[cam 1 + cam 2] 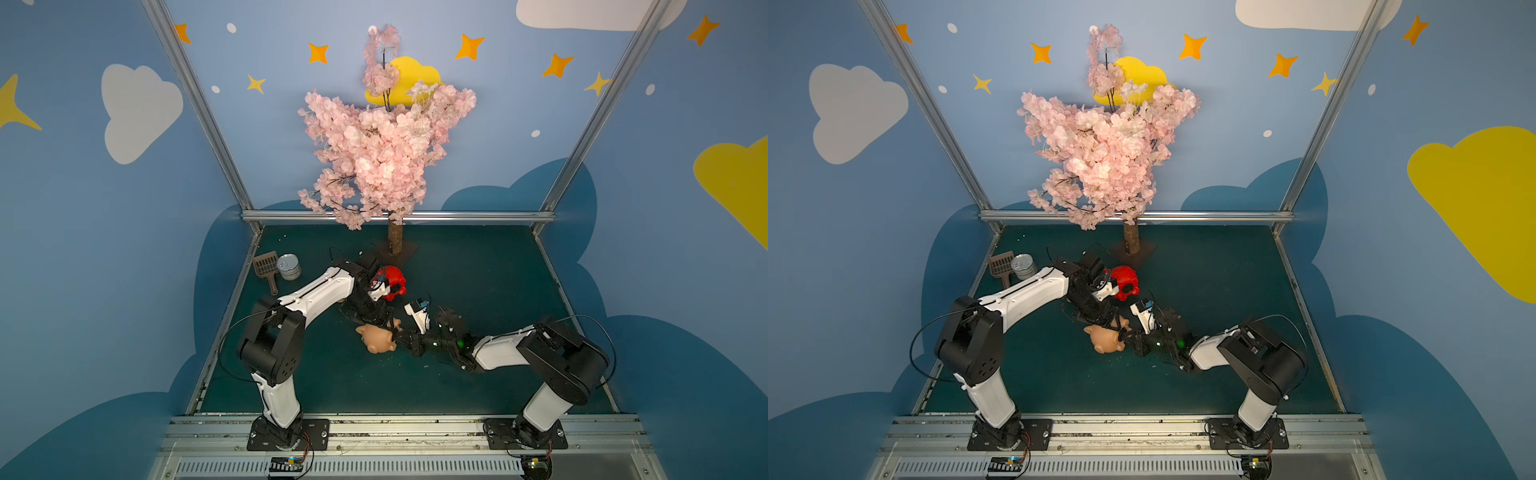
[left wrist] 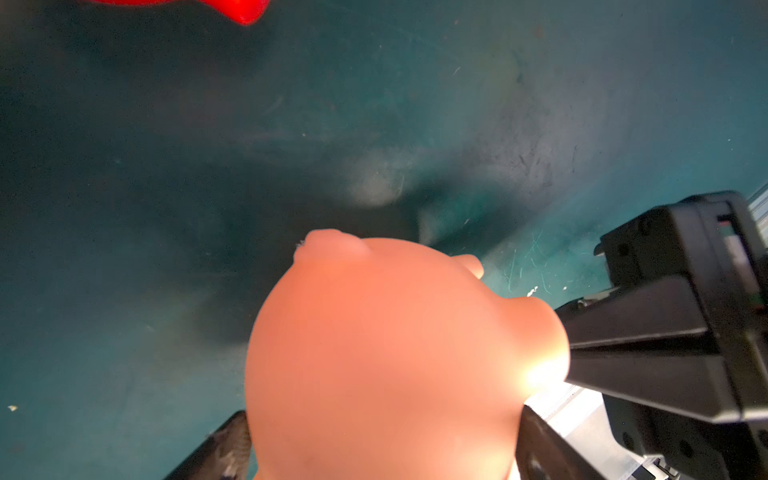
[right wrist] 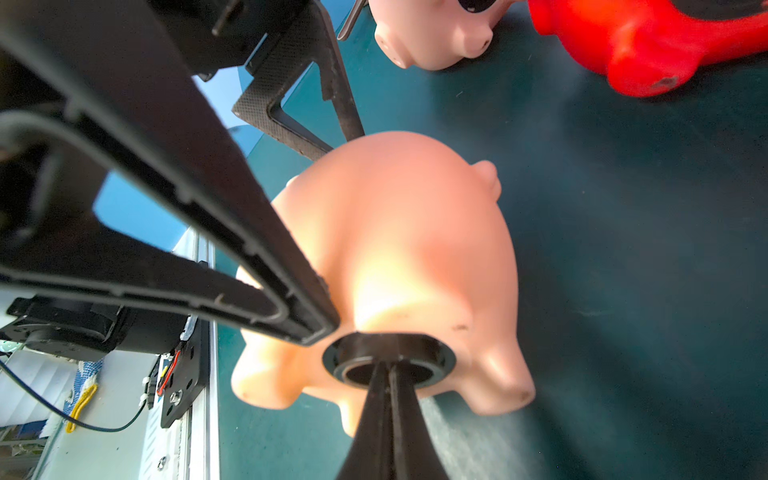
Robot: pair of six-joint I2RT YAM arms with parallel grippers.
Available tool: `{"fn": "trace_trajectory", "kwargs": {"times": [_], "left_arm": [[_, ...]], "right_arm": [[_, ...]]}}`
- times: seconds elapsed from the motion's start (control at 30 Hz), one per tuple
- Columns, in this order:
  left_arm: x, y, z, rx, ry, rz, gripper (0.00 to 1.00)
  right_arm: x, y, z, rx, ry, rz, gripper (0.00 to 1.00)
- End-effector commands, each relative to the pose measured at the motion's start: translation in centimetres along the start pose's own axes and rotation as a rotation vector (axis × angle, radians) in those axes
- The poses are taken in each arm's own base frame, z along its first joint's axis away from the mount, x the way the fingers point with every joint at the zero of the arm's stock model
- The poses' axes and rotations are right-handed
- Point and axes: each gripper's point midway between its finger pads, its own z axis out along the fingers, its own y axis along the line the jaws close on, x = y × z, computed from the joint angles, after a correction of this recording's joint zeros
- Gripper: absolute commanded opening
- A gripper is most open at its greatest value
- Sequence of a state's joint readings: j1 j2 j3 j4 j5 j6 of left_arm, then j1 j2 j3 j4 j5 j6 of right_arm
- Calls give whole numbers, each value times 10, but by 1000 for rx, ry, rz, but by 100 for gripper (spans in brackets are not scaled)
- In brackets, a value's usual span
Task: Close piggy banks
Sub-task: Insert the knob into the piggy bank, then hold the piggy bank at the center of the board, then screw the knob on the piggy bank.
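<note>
A peach-pink round plastic piggy bank [image 1: 376, 338] [image 1: 1106, 338] lies on its side near the middle of the dark green table mat [image 1: 478, 270], its belly turned toward 3 o'clock. The left gripper [image 2: 382, 413], reaching in from 10 o'clock, clasps the pig, with one black finger [image 2: 232, 440] against each flank. The right gripper [image 3: 388, 370] comes in from 3 o'clock, clenched with nothing visible between its jaws. Its tips are set into the hollow of the black round plug [image 3: 440, 357] seated in the pig's belly.

A bright red plastic piggy bank [image 1: 392, 282] [image 1: 1125, 282] rests on the mat at 12 o'clock from the held pig, near but apart from it. In the right wrist view, a second peach-pink plastic pig [image 3: 432, 37] sits just beside the red one; the left arm hides nearly all of it in both top views.

A silver tin can [image 1: 289, 267] and a brown slotted scoop [image 1: 266, 266] stand together at 10 o'clock. A pink blossom tree [image 1: 374, 145] rises at the 12 o'clock edge.
</note>
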State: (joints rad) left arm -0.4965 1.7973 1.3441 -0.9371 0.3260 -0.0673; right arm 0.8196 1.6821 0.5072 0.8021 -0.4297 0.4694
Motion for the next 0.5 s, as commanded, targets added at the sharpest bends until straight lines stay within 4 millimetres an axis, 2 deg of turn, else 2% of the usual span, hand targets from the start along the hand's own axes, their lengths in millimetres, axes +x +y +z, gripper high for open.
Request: {"fn": "trace_trajectory", "kwargs": {"times": [0.0, 0.47], "left_arm": [[7, -8, 7, 42, 43, 11, 91], [8, -9, 7, 49, 50, 9, 90]], "right_arm": [[-24, 11, -4, -22, -59, -41, 5], [-29, 14, -2, -43, -74, -43, 8]]}}
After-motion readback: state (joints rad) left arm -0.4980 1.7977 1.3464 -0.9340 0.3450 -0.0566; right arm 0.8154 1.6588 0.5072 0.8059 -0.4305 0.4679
